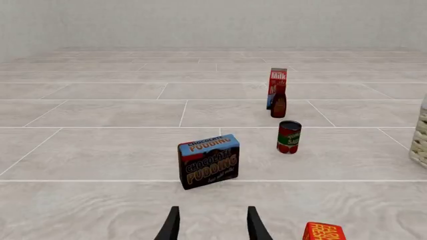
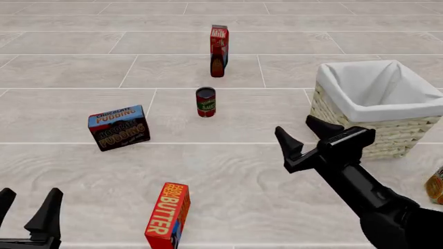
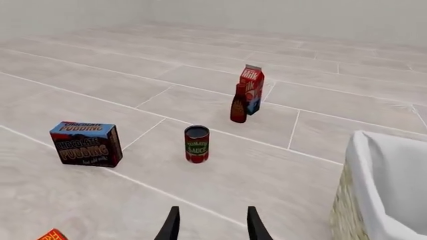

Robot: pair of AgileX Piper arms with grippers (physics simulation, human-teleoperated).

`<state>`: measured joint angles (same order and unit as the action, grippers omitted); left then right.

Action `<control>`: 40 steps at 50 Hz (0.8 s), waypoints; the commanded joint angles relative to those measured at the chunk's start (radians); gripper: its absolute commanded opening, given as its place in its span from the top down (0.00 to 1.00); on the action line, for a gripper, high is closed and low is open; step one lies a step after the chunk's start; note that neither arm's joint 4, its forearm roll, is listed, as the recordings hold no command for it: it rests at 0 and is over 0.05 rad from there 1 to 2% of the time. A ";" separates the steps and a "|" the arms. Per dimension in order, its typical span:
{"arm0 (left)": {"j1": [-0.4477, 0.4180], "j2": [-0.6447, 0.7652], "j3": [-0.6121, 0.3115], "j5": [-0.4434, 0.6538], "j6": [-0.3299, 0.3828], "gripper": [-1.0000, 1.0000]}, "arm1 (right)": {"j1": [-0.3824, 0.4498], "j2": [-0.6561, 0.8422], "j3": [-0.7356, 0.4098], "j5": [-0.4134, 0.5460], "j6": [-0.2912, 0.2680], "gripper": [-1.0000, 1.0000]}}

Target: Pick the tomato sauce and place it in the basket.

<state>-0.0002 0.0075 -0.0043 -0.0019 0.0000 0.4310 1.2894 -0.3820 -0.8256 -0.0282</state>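
Front view, nearest edge: the left pincer (image 2: 26,207) sits low at the left corner with its two dark fingers spread apart and nothing between them; the left wrist view shows the same parted fingertips (image 1: 172,225) over bare tabletop (image 2: 242,171). Just beyond it and toward the middle, a red-orange butter box (image 2: 168,215) lies flat on the tabletop. At the far right edge an orange-labelled can (image 2: 436,185) is partly cut off by the frame.

Middle ground: the right pincer (image 2: 308,134) is raised above the tabletop on its black arm, released, its fingers apart and grasping nothing, just beside the near left corner of the basket (image 2: 387,132). The basket, pale wicker with a white cloth lining, stands on the right side. To the left, a chocolate pudding box (image 2: 119,127) rests tilted slightly on the tabletop.

Further back: the tomato sauce (image 2: 205,101), a small can with a red and green label, stands upright near the centre, well apart from the basket and from both pincers; the right wrist view places the can (image 3: 197,144) ahead of the open fingers.

Farthest: a red milk carton (image 2: 220,40) stands upright, with a dark brown bottle (image 2: 217,65) touching or just in front of it; which of the two cannot be told.
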 commanded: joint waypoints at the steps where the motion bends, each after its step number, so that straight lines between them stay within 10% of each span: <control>1: 0.000 0.000 0.000 0.000 0.000 0.00 | 0.035 0.061 -0.061 -0.001 0.029 0.00; 40: 0.000 0.000 0.000 0.000 0.000 0.00 | 0.047 0.347 -0.318 0.014 0.041 0.00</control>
<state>-0.0002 0.0075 -0.0043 -0.0019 0.0001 0.4764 1.5675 -0.6376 -0.8205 0.0219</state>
